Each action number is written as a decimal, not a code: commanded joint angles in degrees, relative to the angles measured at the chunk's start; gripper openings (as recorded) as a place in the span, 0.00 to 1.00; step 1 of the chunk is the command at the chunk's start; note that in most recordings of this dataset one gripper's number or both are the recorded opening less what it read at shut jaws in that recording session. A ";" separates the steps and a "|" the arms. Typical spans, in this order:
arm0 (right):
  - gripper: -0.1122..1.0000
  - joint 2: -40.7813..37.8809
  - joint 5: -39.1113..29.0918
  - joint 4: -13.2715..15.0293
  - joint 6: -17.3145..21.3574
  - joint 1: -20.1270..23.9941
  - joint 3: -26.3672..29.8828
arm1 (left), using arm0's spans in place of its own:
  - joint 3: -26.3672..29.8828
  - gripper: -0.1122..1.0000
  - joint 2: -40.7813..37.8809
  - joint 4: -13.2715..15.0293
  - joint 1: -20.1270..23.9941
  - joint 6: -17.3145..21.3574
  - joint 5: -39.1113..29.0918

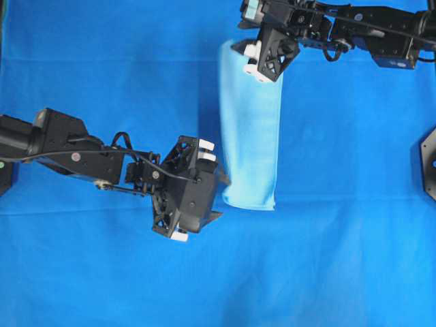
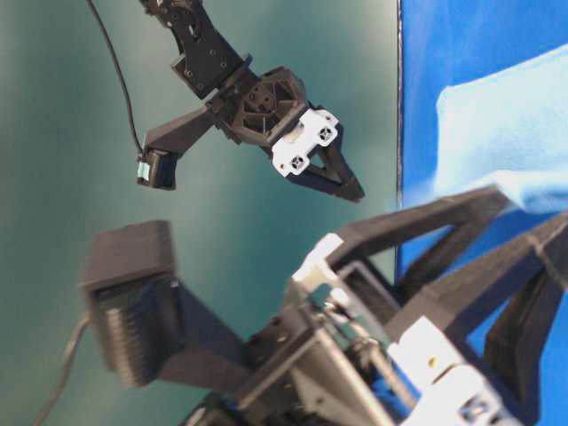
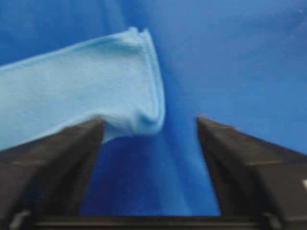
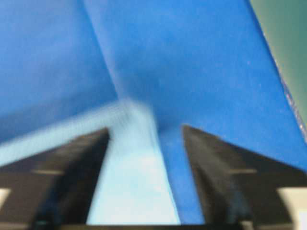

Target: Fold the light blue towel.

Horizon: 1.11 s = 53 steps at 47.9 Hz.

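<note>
Jaws, left: the left gripper [image 3: 149, 129] stood spread wide, nothing between the fingers [image 3: 62, 153] — the towel's corner lay just ahead of them.
Jaws, right: the right gripper [image 4: 146, 139] was parted just as wide, clasping nothing, with cloth showing under the gap.
Towel: the light blue towel [image 1: 251, 129] lay folded into a narrow strip near the middle of the deep blue sheet [image 1: 102, 272], running from the right gripper's end to the left's.
Around: a green backdrop [image 2: 71, 177] stood behind the arms.
In the way: nothing blocked the towel — only the right gripper overlapped its far end.
</note>
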<state>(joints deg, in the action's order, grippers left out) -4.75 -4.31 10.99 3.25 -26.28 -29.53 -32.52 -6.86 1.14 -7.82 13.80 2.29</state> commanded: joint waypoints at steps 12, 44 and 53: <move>0.63 5.45 -0.18 0.09 -0.44 0.35 -2.37 | -1.32 0.81 9.84 0.09 1.76 0.09 -6.33; 0.63 40.25 5.98 -2.72 4.57 5.45 -28.83 | -24.08 0.78 35.60 0.18 14.33 -5.71 11.25; 0.63 45.62 7.38 -2.81 8.00 6.59 -34.89 | -29.27 0.78 41.04 0.26 15.03 -8.35 13.36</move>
<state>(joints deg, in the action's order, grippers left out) 39.90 2.20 8.35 10.55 -20.04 -63.54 -61.00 32.61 1.23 6.94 6.24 14.33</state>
